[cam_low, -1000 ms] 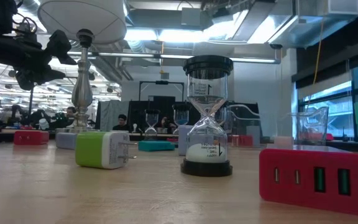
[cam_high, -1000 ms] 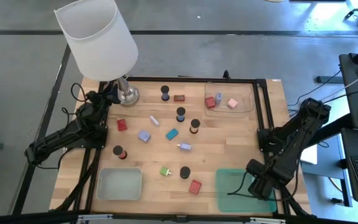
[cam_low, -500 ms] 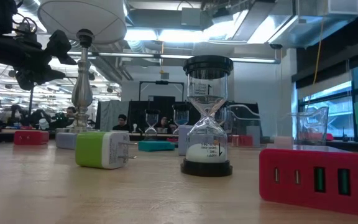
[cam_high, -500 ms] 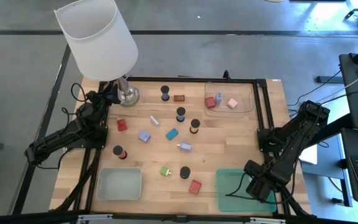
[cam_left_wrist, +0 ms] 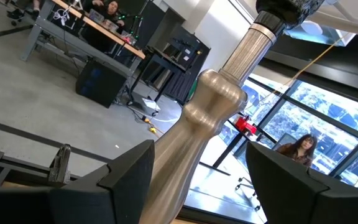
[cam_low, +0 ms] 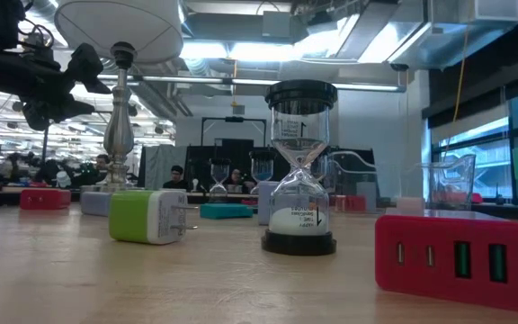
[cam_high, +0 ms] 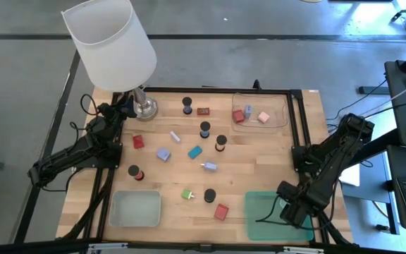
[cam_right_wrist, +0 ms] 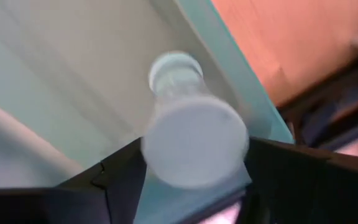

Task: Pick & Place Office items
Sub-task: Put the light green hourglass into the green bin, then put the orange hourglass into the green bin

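Small office items lie spread over the wooden table: dark hourglasses (cam_high: 205, 129), red blocks (cam_high: 138, 142), a teal block (cam_high: 194, 152), a lilac block (cam_high: 163, 154) and a green charger (cam_high: 187, 194). My right gripper (cam_high: 291, 208) hangs over the green tray (cam_high: 259, 219) at the near right, pointing down, with a pale hourglass (cam_right_wrist: 191, 137) between its fingers. My left gripper (cam_high: 124, 107) stands open at the far left, level, with one finger on either side of the lamp's metal stem (cam_left_wrist: 210, 118); I see no touch. My right gripper has the pale hourglass's upper cap (cam_right_wrist: 194, 152) between its two fingers, and the cap fills the gap from one finger to the other. The fingers come from above, pointing down. The hourglass hangs tilted below them, its lower cap (cam_right_wrist: 176, 68) over the green tray's floor.
A clear tray (cam_high: 259, 109) at the far right holds a red, a blue and a pink piece. A grey tray (cam_high: 135, 208) sits at the near left. The large white-shaded lamp (cam_high: 111, 42) stands at the far left corner. A black frame edges the table.
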